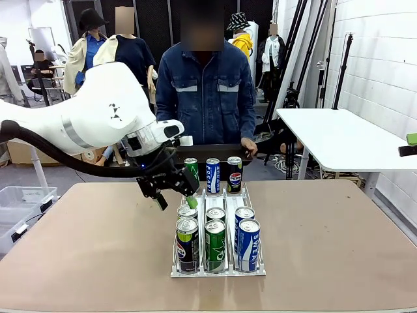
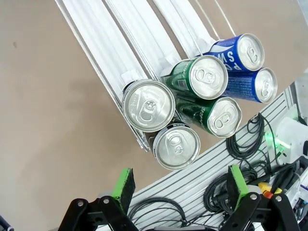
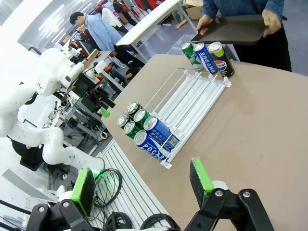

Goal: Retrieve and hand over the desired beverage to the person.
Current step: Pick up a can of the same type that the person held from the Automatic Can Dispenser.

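Ok, your left claw (image 1: 176, 201) is spread and empty, hovering over the silver-topped aluminium drink cans (image 2: 148, 106) in the white plastic lane rack (image 2: 101, 43) just below it. Right claw (image 3: 142, 185) is spread too. The cans are likely stiff, slick and dentable, so pinch mid-wall, not the rim.

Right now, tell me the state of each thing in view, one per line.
left claw, open, empty, above the near cans
right claw, open, empty
near six cans, upright, sealed
far three cans, upright
rack, flat on table
tray, empty, held by the person
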### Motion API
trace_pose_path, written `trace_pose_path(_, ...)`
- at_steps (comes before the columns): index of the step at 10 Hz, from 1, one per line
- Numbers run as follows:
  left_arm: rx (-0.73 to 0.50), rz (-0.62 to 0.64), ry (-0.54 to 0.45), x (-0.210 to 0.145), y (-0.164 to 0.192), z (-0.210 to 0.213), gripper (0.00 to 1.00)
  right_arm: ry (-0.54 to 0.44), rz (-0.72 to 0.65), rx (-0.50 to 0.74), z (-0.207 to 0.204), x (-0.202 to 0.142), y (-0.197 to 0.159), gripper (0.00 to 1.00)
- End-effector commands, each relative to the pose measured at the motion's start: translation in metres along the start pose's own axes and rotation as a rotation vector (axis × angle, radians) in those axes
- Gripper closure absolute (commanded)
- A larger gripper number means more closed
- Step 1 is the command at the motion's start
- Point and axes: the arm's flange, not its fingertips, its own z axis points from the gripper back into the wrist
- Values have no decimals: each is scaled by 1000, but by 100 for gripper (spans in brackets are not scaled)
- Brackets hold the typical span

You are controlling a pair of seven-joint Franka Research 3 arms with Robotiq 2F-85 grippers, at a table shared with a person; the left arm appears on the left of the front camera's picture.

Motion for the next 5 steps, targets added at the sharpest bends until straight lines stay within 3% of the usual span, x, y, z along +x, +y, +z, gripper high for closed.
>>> trace_pose_path(1, 75, 28, 14, 7, -16, -9, 0, -7, 5, 8, -1, 1, 0, 0)
trace_pose_path(5, 192, 60, 16, 1, -39, -33, 0, -7, 5, 8, -1, 1, 0, 0)
